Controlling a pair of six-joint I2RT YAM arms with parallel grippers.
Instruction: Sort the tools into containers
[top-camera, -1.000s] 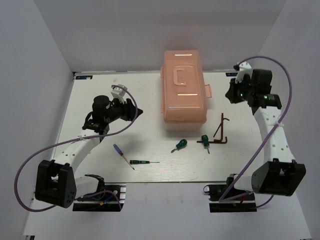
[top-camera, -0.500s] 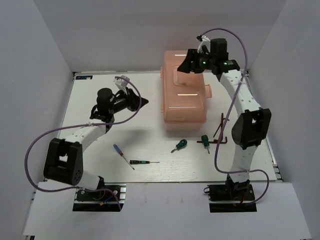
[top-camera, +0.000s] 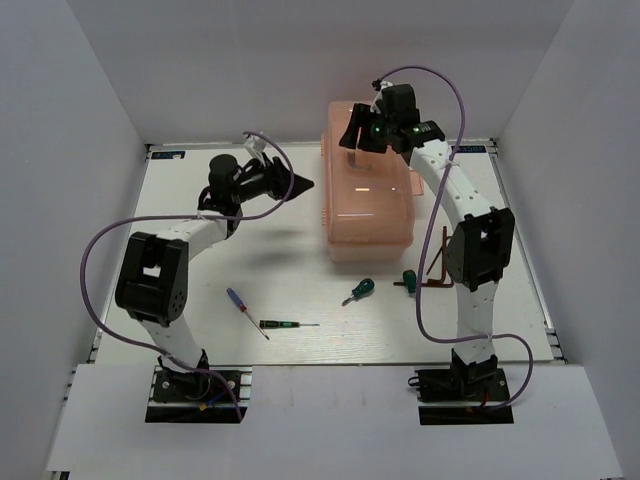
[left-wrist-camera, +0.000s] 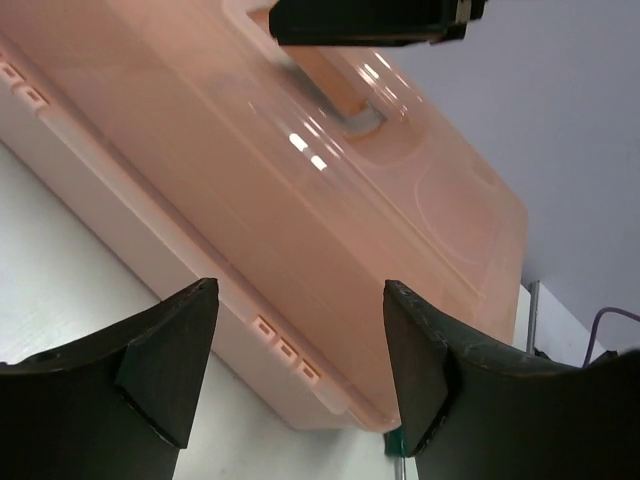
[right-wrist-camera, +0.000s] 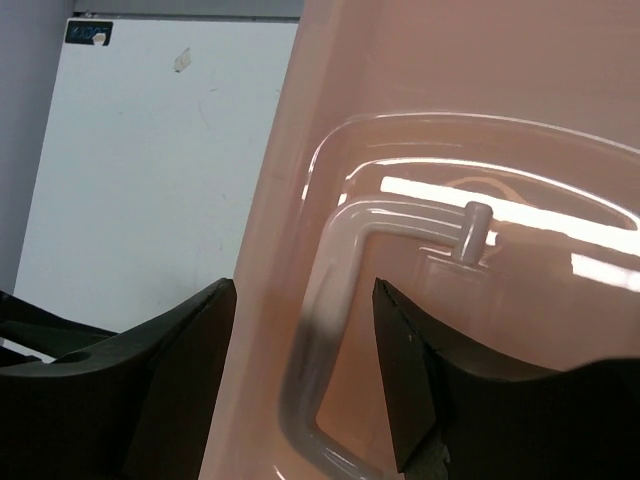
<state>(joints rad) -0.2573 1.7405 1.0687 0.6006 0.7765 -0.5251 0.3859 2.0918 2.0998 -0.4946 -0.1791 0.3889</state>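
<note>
**Top view.** The salmon-pink toolbox (top-camera: 368, 190) sits toward the far edge of the worktop (top-camera: 190, 290), right of the middle, with its lid down. None of the items is in a compartment. A green-handled screwdriver (top-camera: 358, 291) and a second green-handled screwdriver (top-camera: 409, 280) lie just in front of the box, and several hex keys lie off its front right corner. The hex keys are partly hidden by the right arm. The blue-handled screwdriver (top-camera: 238, 303) and the black precision screwdriver (top-camera: 286, 324) lie nearer the near edge, left of the middle. The left tool (top-camera: 300, 185) points at the box's left side. The right tool (top-camera: 352, 136) hangs over the far end of the lid.

**Left wrist view.** The left tool's jaws stand apart with nothing between them, aimed at the long side wall of the box and not touching it.

**Right wrist view.** The right tool's jaws are also spread and empty. They frame the lid handle (right-wrist-camera: 322, 300), which lies flat in its recess, ungripped.

**Progress.** Sorting appears not to have begun. The box probably has to be opened first, and then all the items placed.
</note>
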